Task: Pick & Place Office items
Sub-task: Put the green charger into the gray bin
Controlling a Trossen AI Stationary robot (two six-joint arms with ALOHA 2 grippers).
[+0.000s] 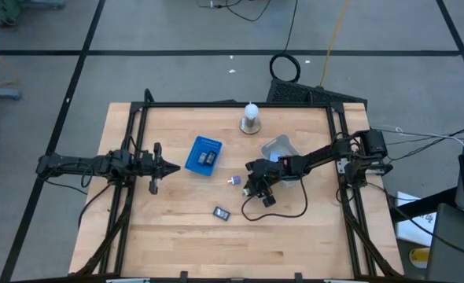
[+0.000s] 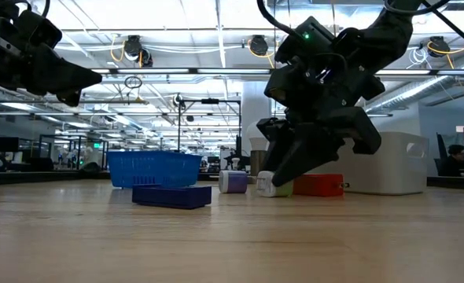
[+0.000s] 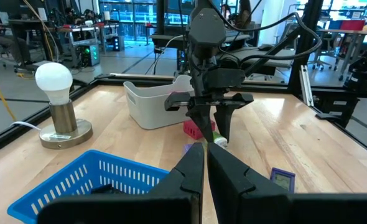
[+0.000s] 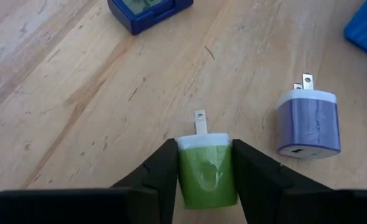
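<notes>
A small green charger plug (image 4: pixel 207 171) with a white prong end lies on the wooden table. My right gripper (image 4: pixel 203 149) stands over it, slanting down, and is part open around its sides; in the high view it is at mid-table (image 1: pixel 255 185). A purple charger plug (image 4: pixel 308 121) lies on the table close beside it. A dark blue flat item (image 1: pixel 221 212) lies nearer the front edge. A red block (image 2: pixel 318 185) lies by the grey bin. My left gripper (image 1: pixel 166 166) hovers shut at the left, level, holding nothing. My right gripper has the green plug's two side faces (image 4: pixel 185 177) between its two fingers. The fingers (image 4: pixel 162 168) come slanting down from the table's right side and lie along the plug, whose prongs (image 4: pixel 199 121) point away from them. The plug lies on the table.
A blue mesh basket (image 1: pixel 204 153) with dark items inside stands left of centre. A light grey bin (image 1: pixel 279 147) stands just beyond the right gripper. A white light bulb on a round base (image 1: pixel 251 118) stands at the back. A black cable (image 1: pixel 283 214) loops below the right arm.
</notes>
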